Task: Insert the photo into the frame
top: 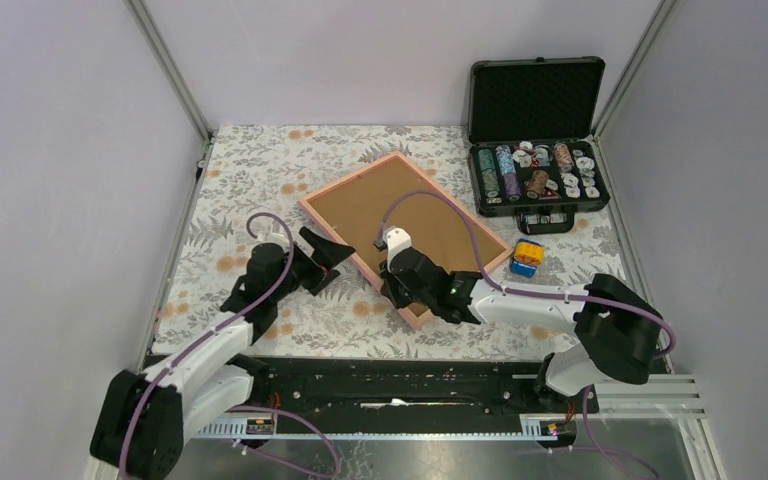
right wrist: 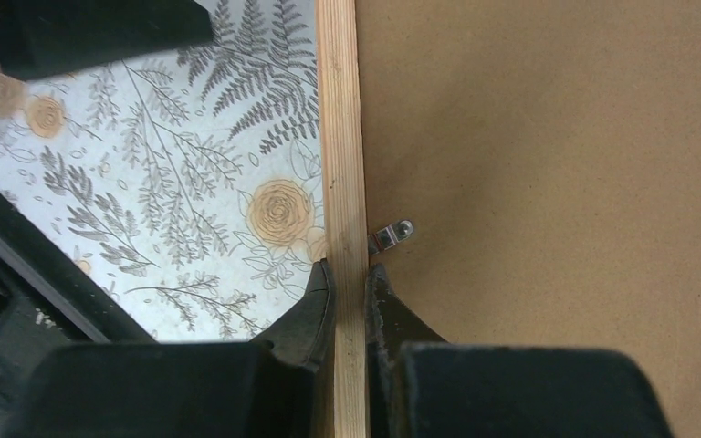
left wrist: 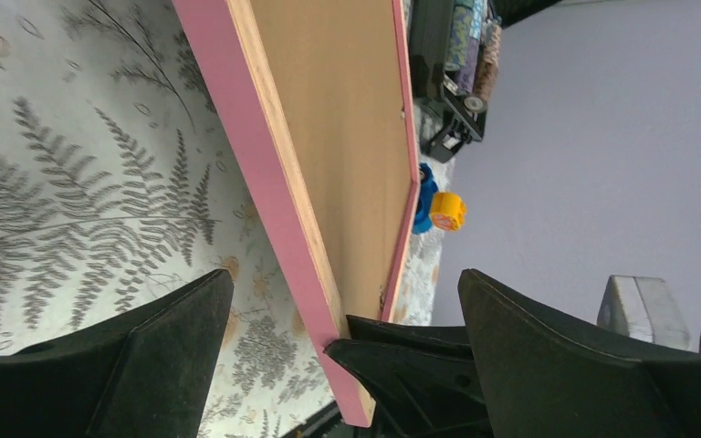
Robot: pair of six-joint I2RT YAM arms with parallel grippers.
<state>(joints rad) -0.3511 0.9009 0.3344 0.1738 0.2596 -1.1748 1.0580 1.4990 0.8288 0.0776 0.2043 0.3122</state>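
The frame [top: 346,179] lies face down in the middle of the table, its pink border around a brown backing board [top: 400,205]. My right gripper [top: 396,292] is shut on the frame's near-left edge, close to the near corner. In the right wrist view its fingers [right wrist: 318,301] pinch the wooden rim [right wrist: 340,137] from both sides, just below a small metal clip [right wrist: 391,235]. My left gripper [top: 320,264] stands open just left of that edge. In the left wrist view the pink edge [left wrist: 265,182] runs between its spread fingers [left wrist: 173,347]. The photo is out of view.
An open black case [top: 538,170] of poker chips stands at the back right, lid [top: 537,98] upright. A small yellow and blue object [top: 526,256] sits by the frame's right corner. A floral cloth [top: 250,170] covers the table. Walls close in on three sides.
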